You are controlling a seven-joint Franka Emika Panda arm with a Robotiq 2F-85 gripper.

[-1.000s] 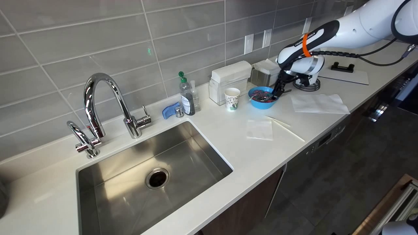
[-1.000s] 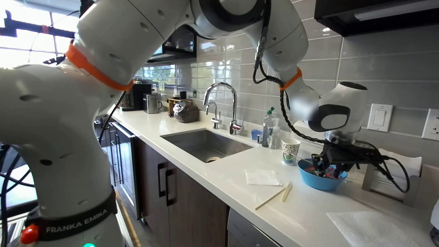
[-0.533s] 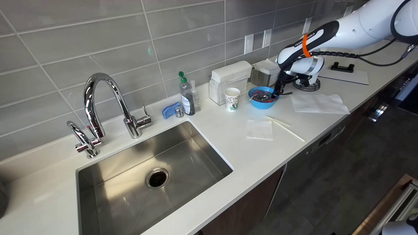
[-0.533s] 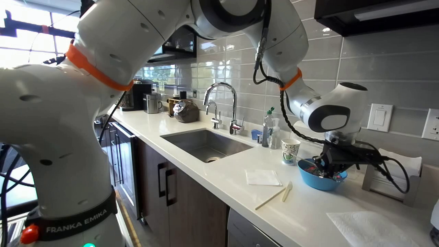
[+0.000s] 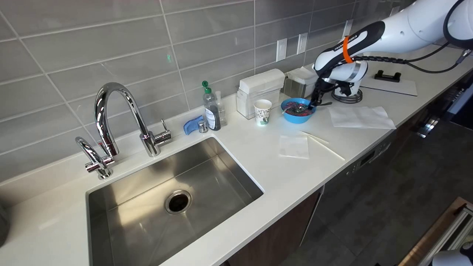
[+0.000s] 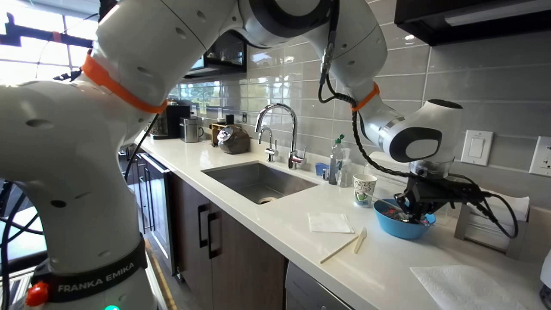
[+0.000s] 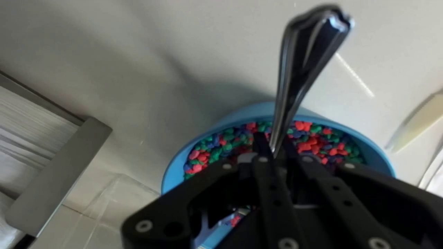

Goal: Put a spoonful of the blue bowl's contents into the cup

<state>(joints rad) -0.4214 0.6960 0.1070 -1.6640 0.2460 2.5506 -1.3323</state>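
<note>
The blue bowl (image 6: pixel 394 229) sits on the white table (image 5: pixel 258 159), near the paper cup (image 5: pixel 262 111) but apart from it. It holds small bits (image 7: pixel 216 152), red, green and dark blue, spread across its inside. The claw (image 7: pixel 274 149) is low over the bowl and narrow, pinching the handle of a metal spoon (image 7: pixel 294 69). In the wrist view the handle sticks out past the rim; in an exterior view the spoon's shiny head lies among the bits. Whether the head carries any of them is too small to tell. A pale thin handle (image 6: pixel 387 204) slants over the bowl's rim on the side toward the cup.

The cup is upright, white with a leaf print, its mouth open; its bottom is out of sight, so what it holds cannot be told. Behind it, a white box (image 5: pixel 244 105) holds a stack of paper towels (image 5: pixel 262 79), and a grey holder (image 7: pixel 62 176) near the bowl is filled with folded napkins (image 7: pixel 31 121). A green-capped bottle (image 5: pixel 211 116) is just beside a clear bottle (image 5: pixel 221 111), near the sink (image 5: pixel 140 218). Flat on the table lie a white square (image 5: pixel 293 146) and a pale knife (image 6: pixel 360 241).
</note>
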